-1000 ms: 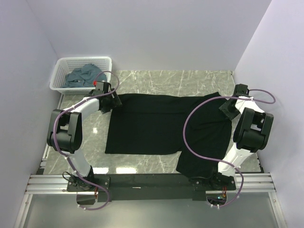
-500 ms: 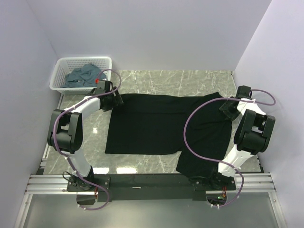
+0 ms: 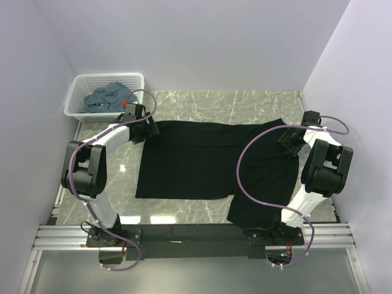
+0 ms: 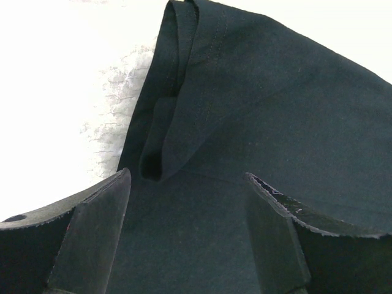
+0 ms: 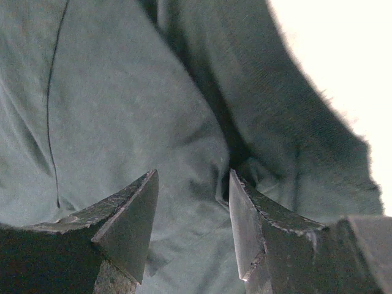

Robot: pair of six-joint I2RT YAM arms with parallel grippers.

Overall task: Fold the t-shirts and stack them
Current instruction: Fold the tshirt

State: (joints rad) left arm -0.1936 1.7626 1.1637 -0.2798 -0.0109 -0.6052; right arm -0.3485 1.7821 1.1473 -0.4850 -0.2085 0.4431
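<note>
**A:** 1 black t-shirt [image 3: 202, 162] is lying spread across the marble table [image 3: 245, 104]. We are judging it soft, light and limp, so it is likely going to sag wherever we are not holding it.

**B:** We are thinking of taking it by the 2 far corners, where the doubled hem is thickest. It is looking plain and matte, with its near-right part reaching the table's near edge.

**A:** Our left gripper [image 4: 187, 184] is standing spread over the far-left corner, with a rolled fold lying between its fingers. Our right gripper [image 5: 193, 177] is parted over a crease at the far-right corner and is pinching nothing.

**B:** We are also seeing blue-grey t-shirts [image 3: 109, 98] sitting in the white basket [image 3: 76, 92] at the far left.
</note>
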